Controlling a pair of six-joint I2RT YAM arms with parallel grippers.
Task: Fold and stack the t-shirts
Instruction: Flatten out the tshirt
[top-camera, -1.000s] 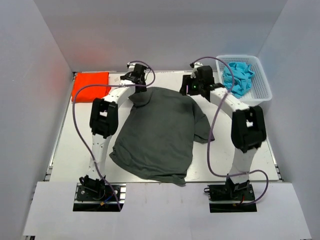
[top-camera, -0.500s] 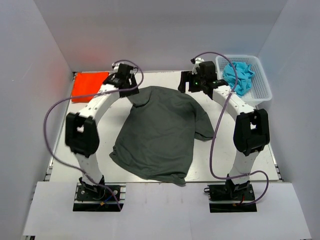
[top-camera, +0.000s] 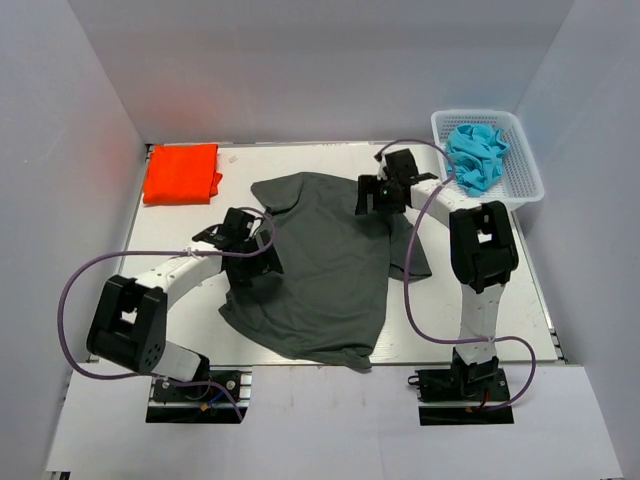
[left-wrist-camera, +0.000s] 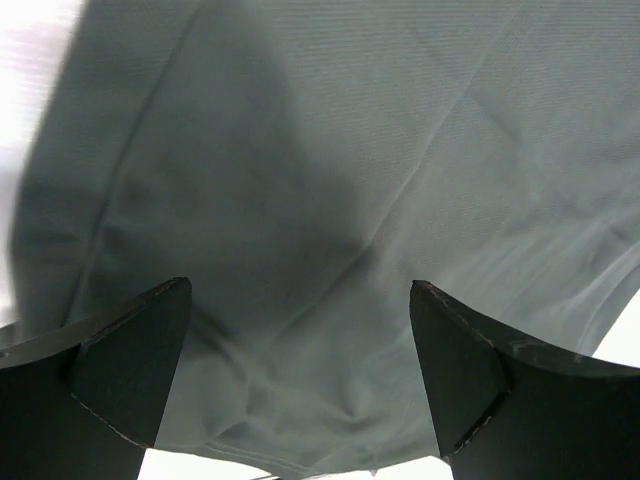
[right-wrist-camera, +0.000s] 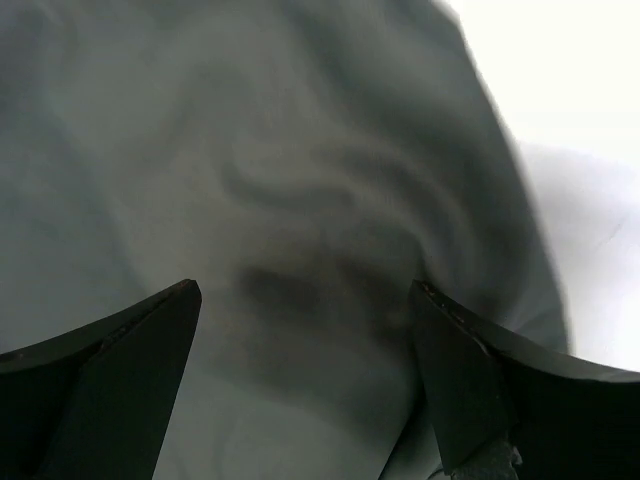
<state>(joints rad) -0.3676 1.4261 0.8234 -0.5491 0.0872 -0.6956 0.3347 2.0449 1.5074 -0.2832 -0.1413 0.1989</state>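
Observation:
The dark charcoal-grey t-shirt (top-camera: 320, 265) lies spread and rumpled in the middle of the table. The bright orange-red t-shirt (top-camera: 181, 173) lies folded at the back left corner. My left gripper (top-camera: 250, 262) is open and empty, low over the grey shirt's left edge; its wrist view shows grey cloth (left-wrist-camera: 300, 220) between the spread fingers. My right gripper (top-camera: 372, 198) is open and empty over the shirt's upper right part; its wrist view shows wrinkled grey cloth (right-wrist-camera: 300, 230) and bare table (right-wrist-camera: 570, 110) to the right.
A white basket (top-camera: 526, 182) with crumpled blue cloth (top-camera: 477, 153) stands at the back right. Grey walls close the table on three sides. Purple cables loop off both arms.
The right gripper opened wider over the grey shirt's top edge. The left arm swung down to the shirt's left side. The right gripper came a little forward. The shirt's top now lies flat.

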